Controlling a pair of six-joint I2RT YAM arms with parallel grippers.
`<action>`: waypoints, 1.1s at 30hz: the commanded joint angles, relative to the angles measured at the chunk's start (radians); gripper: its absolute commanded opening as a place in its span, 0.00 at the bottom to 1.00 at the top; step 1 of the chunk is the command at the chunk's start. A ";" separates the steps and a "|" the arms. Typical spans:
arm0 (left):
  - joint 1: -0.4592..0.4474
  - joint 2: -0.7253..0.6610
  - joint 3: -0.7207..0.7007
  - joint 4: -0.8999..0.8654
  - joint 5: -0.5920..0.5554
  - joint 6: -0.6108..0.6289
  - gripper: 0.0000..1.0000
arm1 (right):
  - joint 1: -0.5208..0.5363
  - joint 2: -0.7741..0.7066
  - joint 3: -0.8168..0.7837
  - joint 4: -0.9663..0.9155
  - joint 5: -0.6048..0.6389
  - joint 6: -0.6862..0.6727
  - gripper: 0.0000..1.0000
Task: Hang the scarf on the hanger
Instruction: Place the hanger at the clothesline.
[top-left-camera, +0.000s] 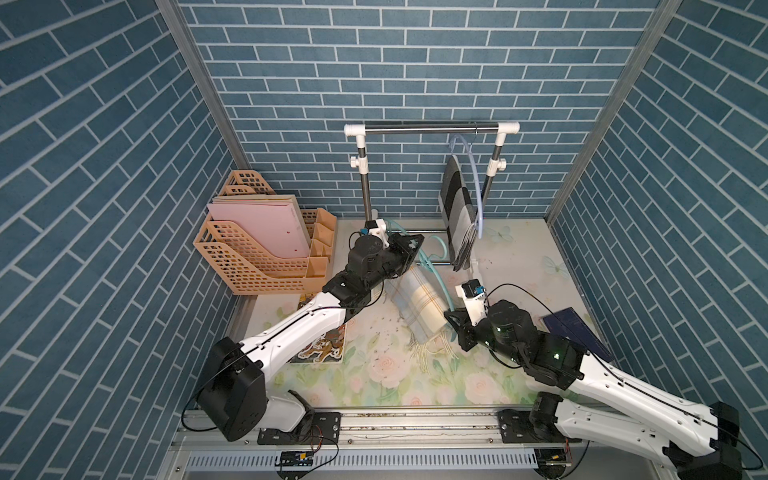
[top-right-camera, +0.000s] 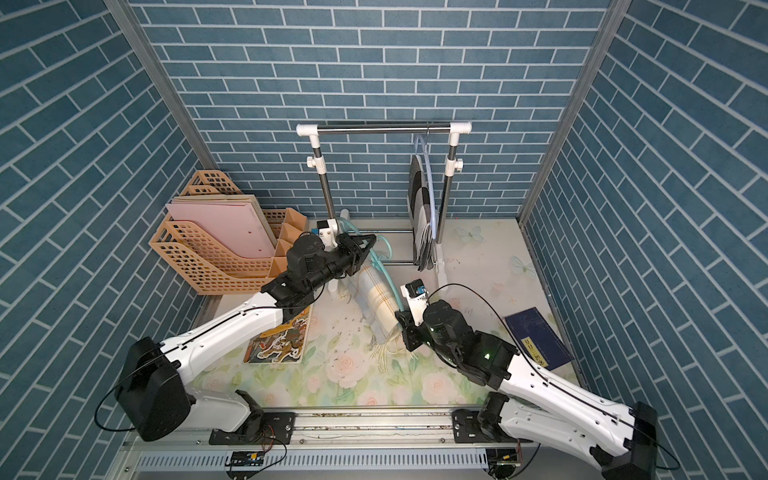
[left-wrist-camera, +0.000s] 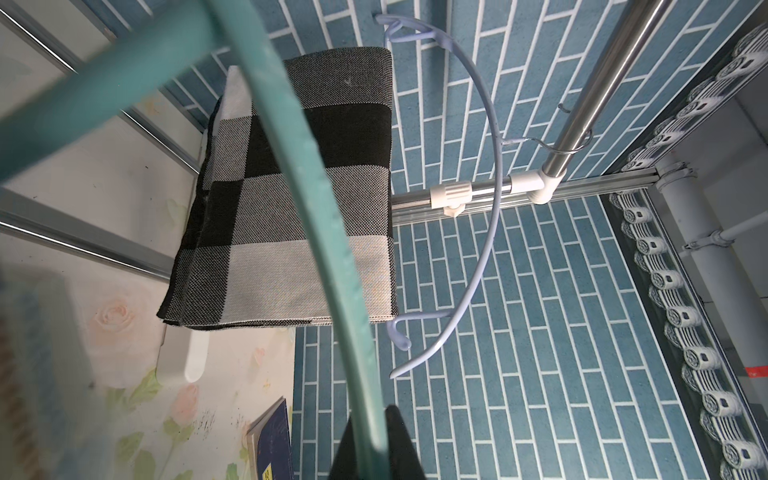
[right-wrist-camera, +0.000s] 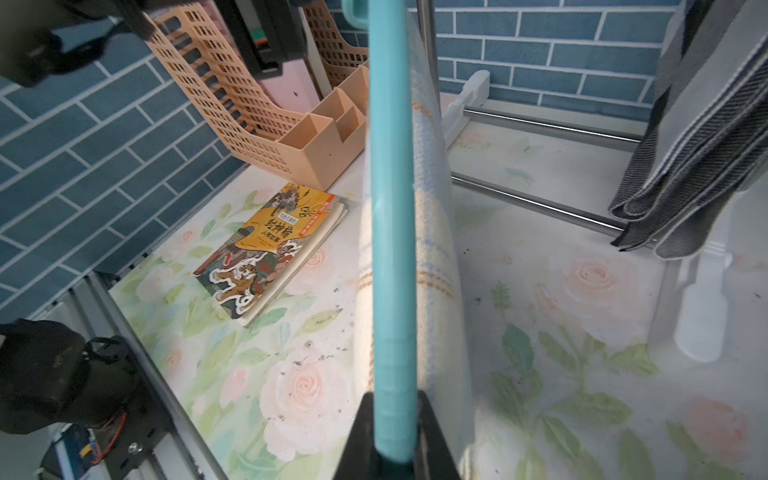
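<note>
The left fingers are gripping the teal hanger partway along and the right fingers its near end, the plaid scarf draping over its bar (fringe trailing onto the table); uneven lifting risks tilting it, sliding the scarf off.

We take the table as our dial, twelve at the back wall. At twelve stands the clothes rack; on its rail, toward one o'clock, hangs a second hanger with a folded scarf draped over it. At ten sits the file organizer, folders in it. Dead centre lies the scarf, and the hanger runs along its three o'clock side. At eight a picture book lies partly under the left arm; at four, a notebook lies near the table's edge.
</note>
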 joint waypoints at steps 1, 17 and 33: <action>0.007 -0.039 0.023 0.038 0.007 0.006 0.00 | -0.008 -0.026 0.000 0.013 0.055 0.027 0.00; 0.019 -0.031 -0.045 0.053 0.036 0.016 0.48 | -0.008 -0.012 0.138 0.034 0.111 0.035 0.00; 0.061 -0.479 -0.133 -0.531 -0.318 0.502 0.92 | -0.047 0.274 0.530 -0.122 0.210 0.043 0.00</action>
